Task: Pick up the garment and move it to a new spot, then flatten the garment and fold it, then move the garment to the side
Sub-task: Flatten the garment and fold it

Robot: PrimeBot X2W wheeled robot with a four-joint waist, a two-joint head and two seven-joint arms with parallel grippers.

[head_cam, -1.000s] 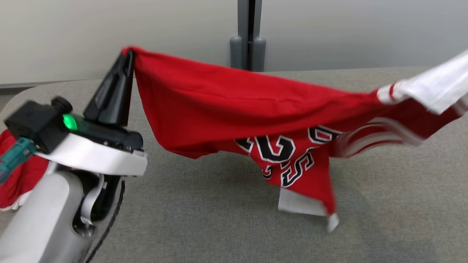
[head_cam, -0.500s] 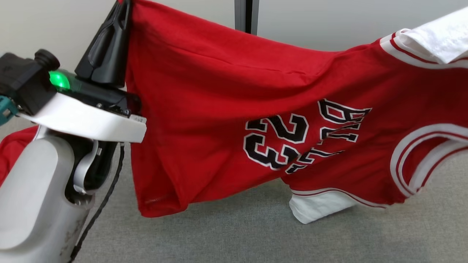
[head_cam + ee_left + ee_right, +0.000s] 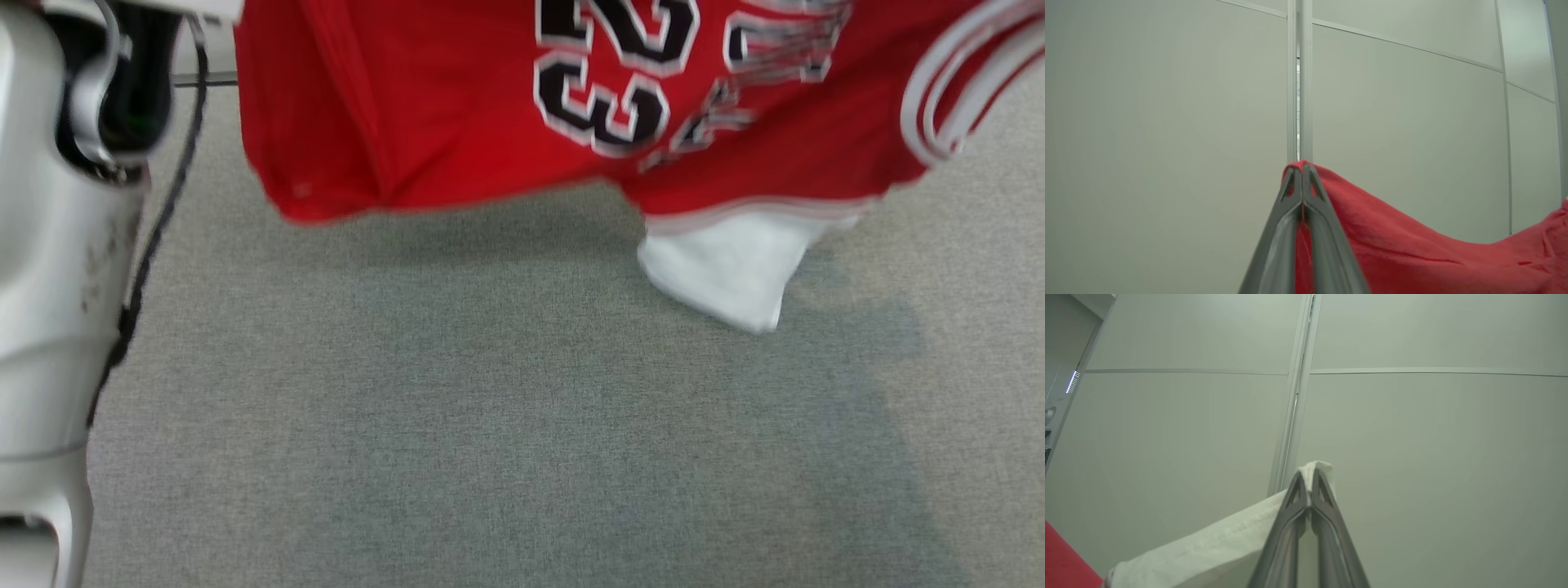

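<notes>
The garment [image 3: 457, 106] is a red jersey with black-and-white lettering and white sleeves, hanging in the air above the grey table [image 3: 490, 425]. Its lower hem and a white sleeve [image 3: 727, 265] dangle just over the tabletop in the head view. In the left wrist view my left gripper [image 3: 1302, 173] is shut on a red corner of the garment [image 3: 1412, 253]. In the right wrist view my right gripper [image 3: 1309, 477] is shut on a white sleeve edge [image 3: 1216, 547]. Both grippers point up toward the wall.
My pale left forearm [image 3: 57, 269] with its black cable stands at the head view's left edge. Behind the grippers rise grey partition panels [image 3: 1167, 122] with a vertical seam [image 3: 1294, 400]. The grey felt tabletop spreads wide under the hanging cloth.
Both arms have lifted the garment higher, so it now hangs spread out off the table. The head camera has tilted down; the left gripper has left the top of that view.
</notes>
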